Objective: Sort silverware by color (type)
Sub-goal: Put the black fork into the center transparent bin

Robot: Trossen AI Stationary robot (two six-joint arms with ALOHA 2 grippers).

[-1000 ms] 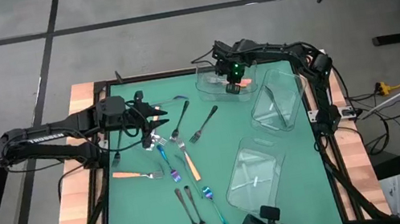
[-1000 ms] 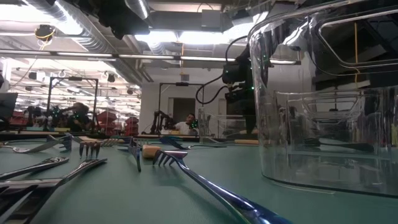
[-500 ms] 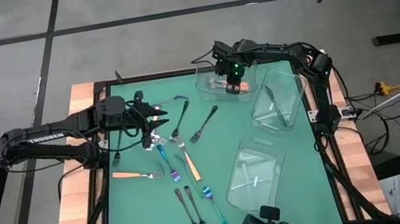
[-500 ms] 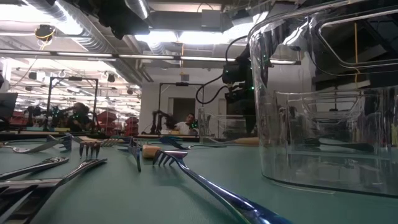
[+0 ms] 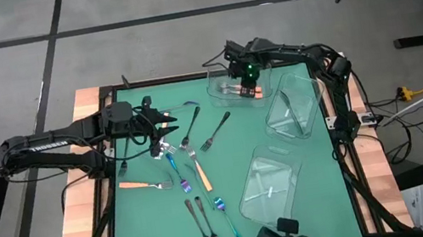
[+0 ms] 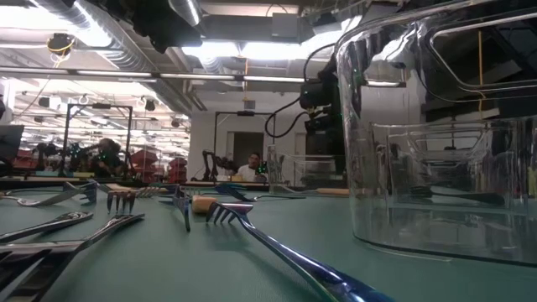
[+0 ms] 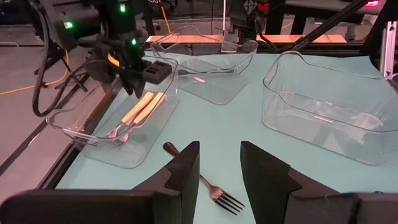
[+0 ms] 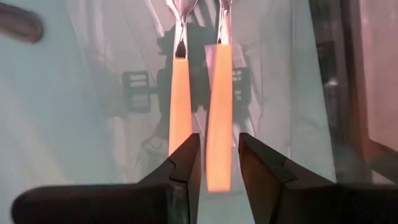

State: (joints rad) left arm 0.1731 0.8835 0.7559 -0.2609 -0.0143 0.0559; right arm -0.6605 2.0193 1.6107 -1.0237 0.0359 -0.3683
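Observation:
My right gripper [image 5: 246, 80] hangs open over the far clear tray [image 5: 224, 92]. Two orange-handled forks [image 8: 180, 99] lie side by side on the tray floor below it, and they also show in the left wrist view [image 7: 142, 112]. My left gripper [image 5: 168, 127] is open and empty above the left group of forks, with a dark fork [image 7: 202, 183] on the mat below its fingers. More forks lie flat on the green mat: an orange one [image 5: 143, 184], another orange one [image 5: 200, 174], blue ones [image 5: 177, 171] and dark ones [image 5: 203, 221].
A second clear tray [image 5: 294, 106] stands at the right and a third [image 5: 270, 184] at the near right; the second holds a dark fork, the third looks empty. The third tray's wall [image 6: 436, 168] fills the low view's right. The mat's middle [image 5: 235, 153] has forks near it.
My right gripper has risen a little above the far tray, where the orange forks stay lying. My left arm has kept still.

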